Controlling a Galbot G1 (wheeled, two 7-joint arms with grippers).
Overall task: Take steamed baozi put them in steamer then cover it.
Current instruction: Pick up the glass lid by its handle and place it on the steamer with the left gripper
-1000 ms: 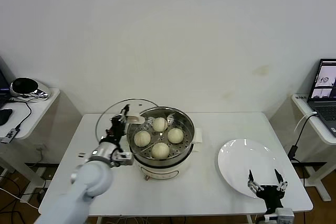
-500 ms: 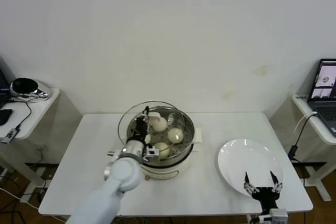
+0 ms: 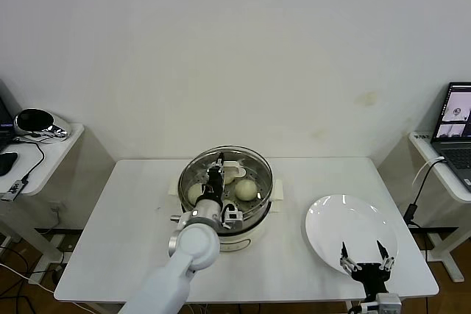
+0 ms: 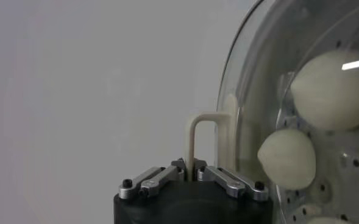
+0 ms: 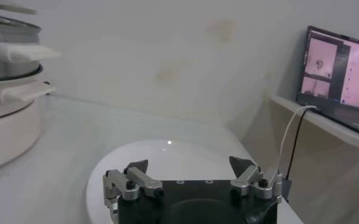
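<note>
The steamer stands mid-table, a shiny steel pot on a white base. The baozi lie on its perforated tray and show through the glass. The cover, a clear glass lid, sits over the pot's mouth; whether it rests on the rim I cannot tell. My left gripper is shut on its cream handle. In the left wrist view the gripper pinches the handle, with the glass and a baozi behind it. My right gripper is open and empty over the plate's near edge.
A flat white plate lies at the table's right; it also shows in the right wrist view under the open gripper. A laptop stands on the right side table. A left side table holds a black device and cables.
My left gripper has carried the cover to the right, from beside the steamer's left to over its mouth. My right gripper has moved slightly to the left and a little down.
</note>
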